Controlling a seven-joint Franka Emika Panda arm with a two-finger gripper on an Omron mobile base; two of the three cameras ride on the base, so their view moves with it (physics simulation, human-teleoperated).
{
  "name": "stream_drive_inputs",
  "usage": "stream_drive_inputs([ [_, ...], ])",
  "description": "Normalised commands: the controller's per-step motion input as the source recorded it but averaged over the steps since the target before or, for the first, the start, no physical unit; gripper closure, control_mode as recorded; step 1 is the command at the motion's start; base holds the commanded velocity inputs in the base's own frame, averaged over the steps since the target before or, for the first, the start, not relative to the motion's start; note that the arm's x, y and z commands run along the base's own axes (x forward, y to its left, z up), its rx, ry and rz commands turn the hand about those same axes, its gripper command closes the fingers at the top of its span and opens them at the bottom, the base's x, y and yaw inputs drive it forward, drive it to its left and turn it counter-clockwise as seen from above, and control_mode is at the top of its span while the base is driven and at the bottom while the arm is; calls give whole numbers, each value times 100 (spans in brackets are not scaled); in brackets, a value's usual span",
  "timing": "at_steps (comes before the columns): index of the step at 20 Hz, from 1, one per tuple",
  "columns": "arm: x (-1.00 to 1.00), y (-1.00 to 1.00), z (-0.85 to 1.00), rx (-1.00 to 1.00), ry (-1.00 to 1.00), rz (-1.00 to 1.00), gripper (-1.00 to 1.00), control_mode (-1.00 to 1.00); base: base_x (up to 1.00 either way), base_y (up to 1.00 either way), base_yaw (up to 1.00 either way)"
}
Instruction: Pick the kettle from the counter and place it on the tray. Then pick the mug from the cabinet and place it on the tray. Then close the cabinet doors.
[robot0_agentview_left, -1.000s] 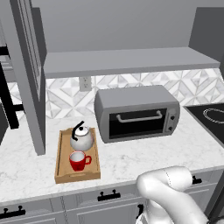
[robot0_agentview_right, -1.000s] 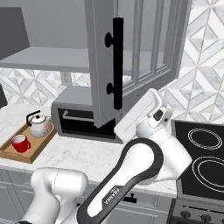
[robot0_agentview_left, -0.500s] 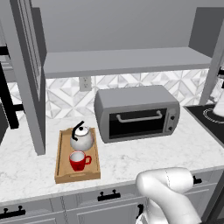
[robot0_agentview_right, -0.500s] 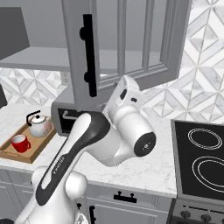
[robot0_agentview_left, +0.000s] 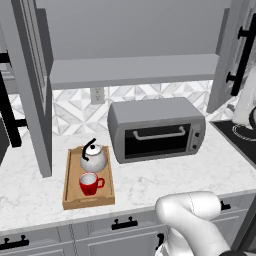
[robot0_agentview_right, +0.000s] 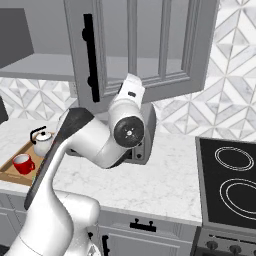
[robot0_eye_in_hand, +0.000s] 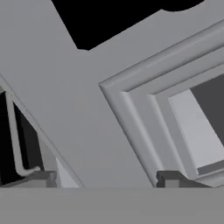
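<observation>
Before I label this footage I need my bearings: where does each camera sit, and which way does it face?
Left base view: behind the arm's left, facing the counter; tray with kettle and mug, toaster oven; white arm lower right.
Right base view: behind its right, facing the right cabinet door, stovetop; arm lower left.
Hand view: on the hand, against the door panel; gripper open.
Both base views share tray, kettle, mug.

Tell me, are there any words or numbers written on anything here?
No, none can be read.
Toaster oven: plain grey, with small knobs but no readable marks.
Kettle, mug and tray: no labels.
Cabinet doors and stove: no writing.
</observation>
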Motion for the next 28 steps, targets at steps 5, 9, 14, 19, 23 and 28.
stream_drive_inputs([
  [5,60,21,1,-7,2,-9,-100,-100,0,0,0],
  [9,65,15,0,-1,0,-6,-100,-100,0,0,0],
  [14,77,20,0,0,0,-6,-100,-100,0,0,0],
  [19,83,15,-1,0,0,-3,-100,-100,0,0,0],
  [23,76,10,-3,-1,0,-4,-100,-100,0,0,0],
  [28,67,3,-6,-1,2,-3,-100,-100,0,0,0],
])
